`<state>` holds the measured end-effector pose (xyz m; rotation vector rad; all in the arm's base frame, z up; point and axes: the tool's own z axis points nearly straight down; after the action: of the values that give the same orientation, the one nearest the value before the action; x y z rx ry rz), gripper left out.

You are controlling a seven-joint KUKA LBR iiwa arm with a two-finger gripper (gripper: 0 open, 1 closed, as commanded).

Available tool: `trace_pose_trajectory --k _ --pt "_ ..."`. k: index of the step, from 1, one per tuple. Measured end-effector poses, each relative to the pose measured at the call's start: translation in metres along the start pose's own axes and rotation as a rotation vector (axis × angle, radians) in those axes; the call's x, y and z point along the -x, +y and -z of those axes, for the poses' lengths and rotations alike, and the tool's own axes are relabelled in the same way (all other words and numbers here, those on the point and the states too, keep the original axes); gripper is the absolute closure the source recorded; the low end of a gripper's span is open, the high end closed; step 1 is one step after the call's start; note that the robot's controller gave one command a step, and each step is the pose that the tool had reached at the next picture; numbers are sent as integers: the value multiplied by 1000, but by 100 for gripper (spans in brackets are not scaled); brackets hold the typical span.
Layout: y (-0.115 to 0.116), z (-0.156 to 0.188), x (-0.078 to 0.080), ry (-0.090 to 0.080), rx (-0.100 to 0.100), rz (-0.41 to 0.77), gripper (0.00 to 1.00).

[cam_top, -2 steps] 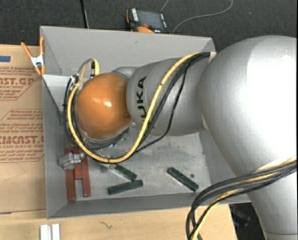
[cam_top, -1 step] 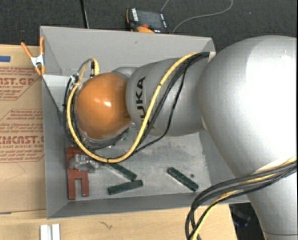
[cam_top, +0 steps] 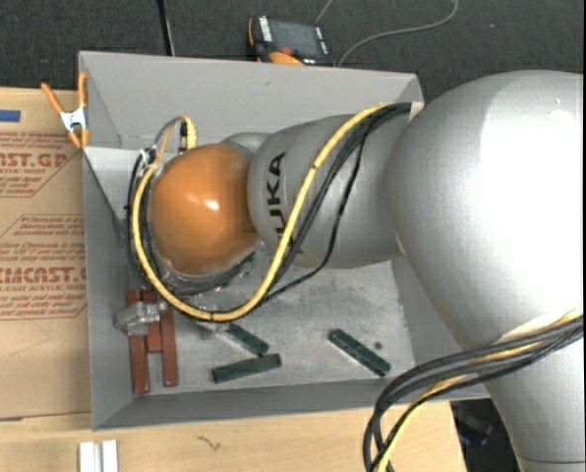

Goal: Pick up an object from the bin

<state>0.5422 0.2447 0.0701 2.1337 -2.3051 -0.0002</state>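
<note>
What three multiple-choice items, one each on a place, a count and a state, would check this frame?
1. Where in the bin do the reddish-brown sticks lie?
A. lower-left corner of the view
B. upper-right corner
C. centre right

2. How many dark green sticks show on the floor?
A. one
B. three
C. six

3. How does the rightmost green stick lie?
A. upright
B. leaning on a wall
C. flat, apart from the others

Key:
1 A, they sit by the left wall near the view's lower edge.
2 B, two lie near the middle and one lies to the right.
3 C, bare floor shows all round it.
</note>
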Motion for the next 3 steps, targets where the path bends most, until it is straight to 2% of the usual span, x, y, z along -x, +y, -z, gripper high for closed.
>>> trace_pose_trajectory --k 1,2,3 --pt "0 3 3 -5 -3 2 100" --pt "0 0 0 -1 0 1 0" --pt "0 1 2 -4 -1 1 100"
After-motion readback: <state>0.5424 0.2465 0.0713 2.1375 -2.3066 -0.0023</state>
